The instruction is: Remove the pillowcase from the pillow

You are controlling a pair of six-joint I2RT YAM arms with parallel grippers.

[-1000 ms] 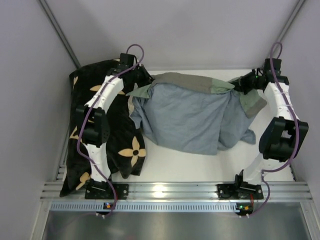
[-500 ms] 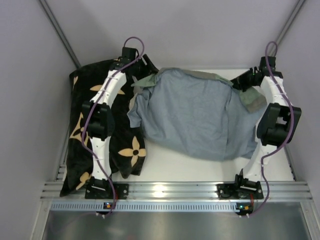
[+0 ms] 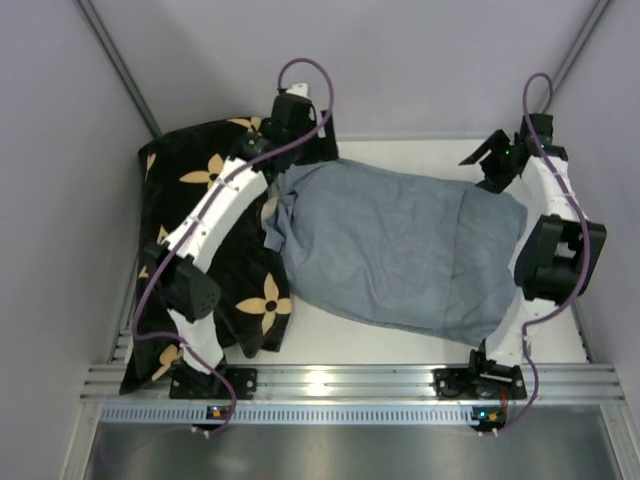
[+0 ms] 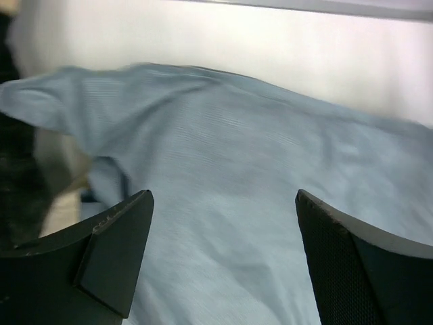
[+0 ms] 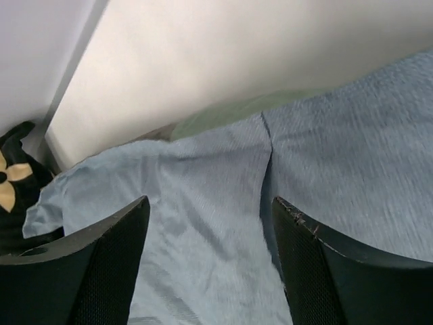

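The pillowcase (image 3: 400, 250) lies spread across the middle of the table, its plain blue-grey side up and bulging. A strip of pale green (image 5: 223, 115) shows at its far edge. The pillow is hidden. My left gripper (image 3: 303, 150) hovers over the cover's far left corner, open, with only blue-grey fabric (image 4: 237, 169) beneath its jaws (image 4: 223, 196). My right gripper (image 3: 487, 157) stands at the far right corner, also open, and nothing is between its fingers (image 5: 211, 201); the cloth (image 5: 203, 223) lies below them.
A black cushion with tan flower motifs (image 3: 200, 190) lies along the left side, partly under the left arm, and shows at the left edge of the right wrist view (image 5: 13, 176). Grey walls close in the far and side edges. The metal rail (image 3: 340, 380) runs along the front.
Both grippers have opened and let go of the pillowcase's far edge. The fabric has dropped and spread flat. The left arm has risen and turned.
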